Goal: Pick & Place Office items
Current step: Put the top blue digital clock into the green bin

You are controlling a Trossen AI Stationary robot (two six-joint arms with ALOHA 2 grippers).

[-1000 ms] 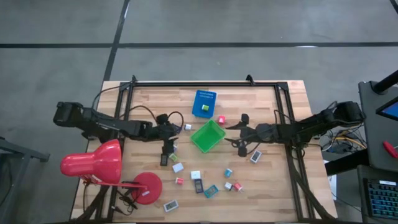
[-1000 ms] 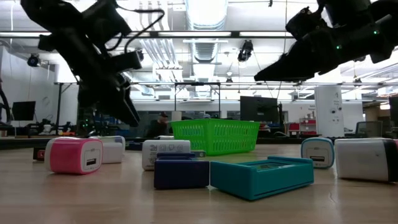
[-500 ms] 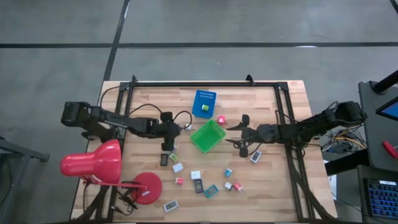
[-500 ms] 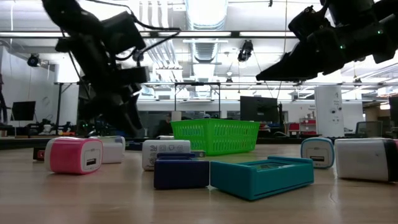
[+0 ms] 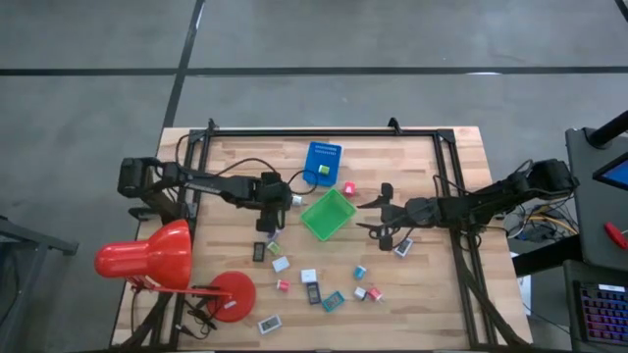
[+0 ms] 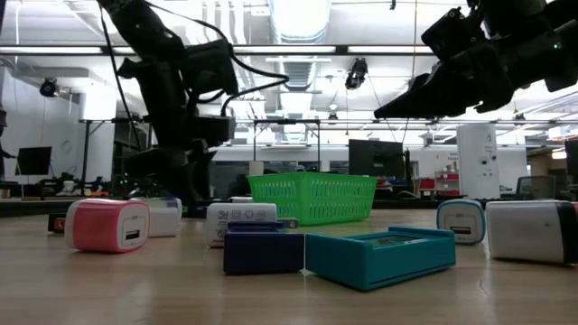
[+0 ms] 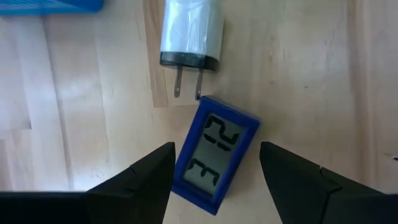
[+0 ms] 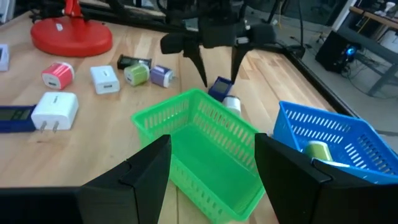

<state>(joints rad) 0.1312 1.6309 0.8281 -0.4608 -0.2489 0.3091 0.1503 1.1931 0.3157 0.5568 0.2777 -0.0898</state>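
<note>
Spanning the room's concrete floor, light wooden slatted desk (image 5: 422,294) carries scattered office items; left gripper (image 7: 214,180) and right gripper (image 8: 208,168) both are partly open, empty.

Both arms are dark, near-black jointed links, slender along the forearm and bulkier at the shoulder blocks, which sit at the side edges of the counter (image 5: 412,284). A thin black cable loops loosely along the left arm near its wrist, and small green lights dot the right arm's housing in the low view. Each end effector, left (image 7: 214,168) and right (image 8: 211,165), ends in two matte black, wedge-shaped fingers with flat faceted faces.
</note>
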